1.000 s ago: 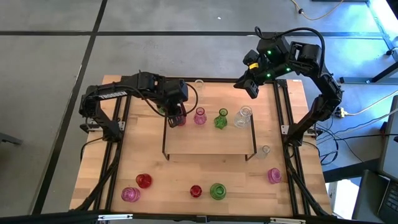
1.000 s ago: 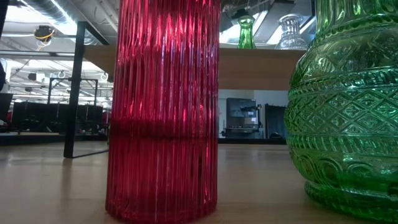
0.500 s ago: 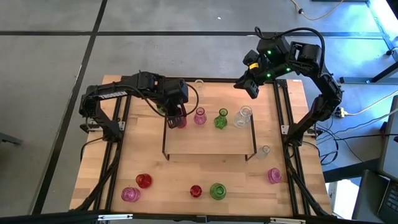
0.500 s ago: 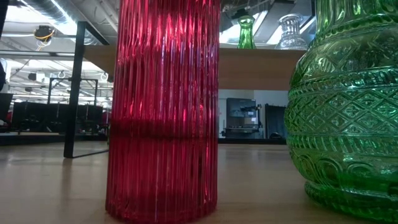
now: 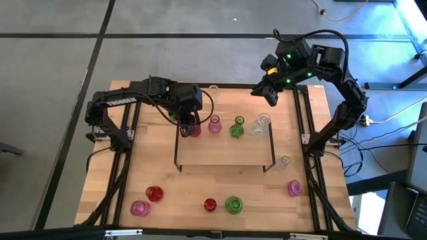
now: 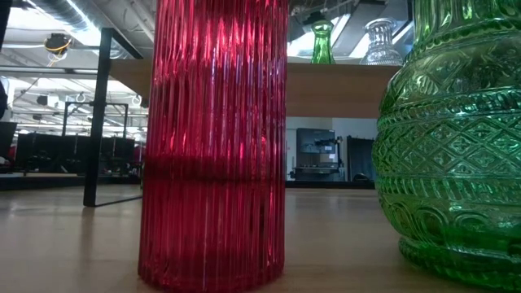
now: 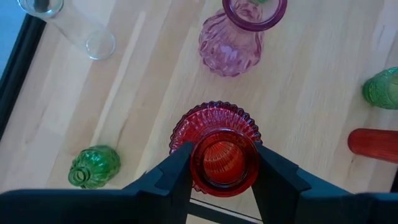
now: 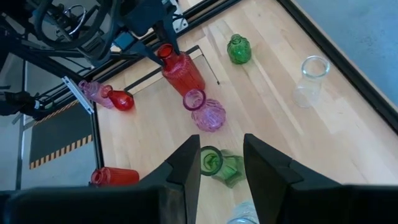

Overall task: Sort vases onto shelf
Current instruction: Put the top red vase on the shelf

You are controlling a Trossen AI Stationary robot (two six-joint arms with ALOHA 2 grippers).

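Observation:
The shelf [image 5: 227, 153] stands mid-table. Along its far edge stand a red vase [image 5: 193, 131], a pink vase [image 5: 214, 125], a green vase [image 5: 237, 128] and a clear vase [image 5: 261, 125], each on its base. My left gripper [image 5: 190, 125] is over the shelf's far left corner, shut on the red vase [image 7: 217, 134]. My right gripper [image 5: 270, 94] hangs open and empty high above the table's far right part; through its gap the right wrist view shows the green vase [image 8: 219, 165] below. My left gripper pinches the red vase's mouth rim [image 7: 194, 163] between its two fingers [image 7: 177, 171], one on each side. The fingers come from above, slanting steeply down. The vase stands upright with its base on the shelf's far left corner [image 8: 186, 78].
Loose vases stand on the table's near part: red [image 5: 154, 193], pink [image 5: 139, 208], small red [image 5: 210, 205], green [image 5: 233, 205], pink [image 5: 294, 188], clear [image 5: 285, 161]. A clear one [image 5: 213, 89] is near the far edge. A small green one [image 7: 93, 167] is beside the shelf.

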